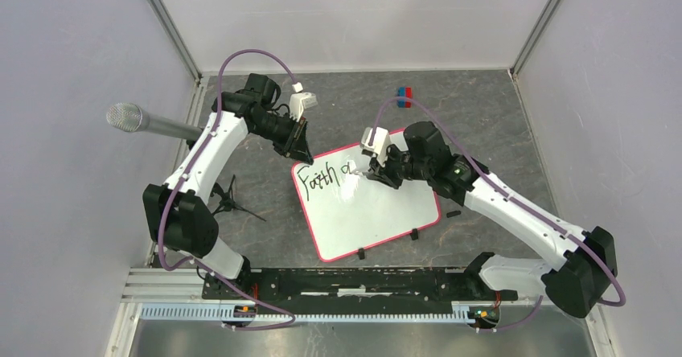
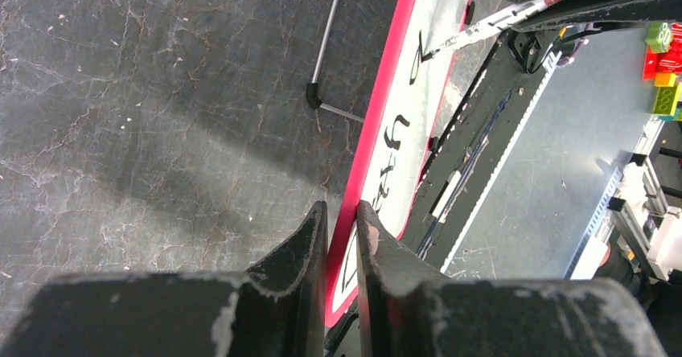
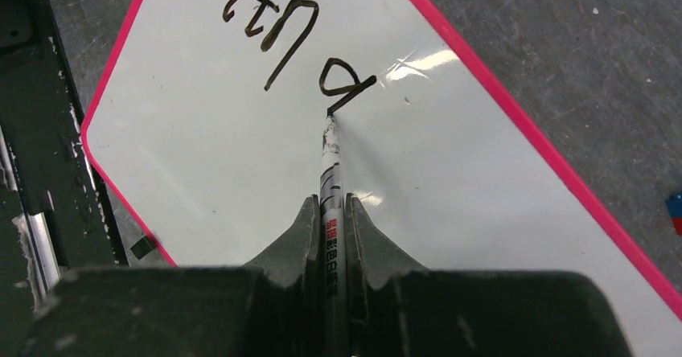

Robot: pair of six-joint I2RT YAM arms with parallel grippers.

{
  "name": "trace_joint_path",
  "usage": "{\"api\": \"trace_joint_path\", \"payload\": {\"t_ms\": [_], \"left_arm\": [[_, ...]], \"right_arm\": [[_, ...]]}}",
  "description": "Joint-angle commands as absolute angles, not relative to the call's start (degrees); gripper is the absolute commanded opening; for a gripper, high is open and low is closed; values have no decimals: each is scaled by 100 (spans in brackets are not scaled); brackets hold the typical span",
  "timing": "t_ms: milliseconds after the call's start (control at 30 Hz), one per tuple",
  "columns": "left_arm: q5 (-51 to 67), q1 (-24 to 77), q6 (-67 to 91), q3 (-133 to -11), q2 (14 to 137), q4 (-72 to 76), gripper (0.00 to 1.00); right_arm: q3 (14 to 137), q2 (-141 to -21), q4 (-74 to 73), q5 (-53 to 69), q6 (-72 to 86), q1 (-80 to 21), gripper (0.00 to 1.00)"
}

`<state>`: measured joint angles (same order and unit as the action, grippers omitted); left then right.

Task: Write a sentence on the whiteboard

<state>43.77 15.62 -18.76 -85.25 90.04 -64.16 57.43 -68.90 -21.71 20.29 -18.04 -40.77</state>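
Pinching the pink rim of the whiteboard (image 2: 410, 92) with my left gripper (image 2: 342, 220), I see my right gripper (image 3: 331, 206) clamped on the marker (image 3: 330, 160), tip touching the partial sentence (image 3: 273, 31).

The whiteboard (image 1: 386, 220), glossy white with a red-pink rim, lies askew at centre frame. The sentence (image 1: 322, 178) is partial: black handwritten "Faith" and one further letter, along the board's upper edge.

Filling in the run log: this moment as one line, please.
left gripper: shut on whiteboard edge | right gripper: shut on marker, tip on whiteboard | sentence: "Faith" plus one partial letter
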Motion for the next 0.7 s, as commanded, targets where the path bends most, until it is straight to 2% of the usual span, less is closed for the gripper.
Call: {"api": "trace_joint_path", "payload": {"t_ms": [0,233,667], "left_arm": [[4438,1665,-2030,-8479,8837,-6565,2],[4438,1670,-2030,-8460,8824,-6565,2],[4438,1670,-2042,-8460,8851,-6566,2]], "right_arm": [[5515,-6786,-2245,2055,-1732,-4088,0],[5448,-6844,-2202,2092,-1670,-4362,0],[6291,-7083,-2268,2249,-1703,-4491,0]]}}
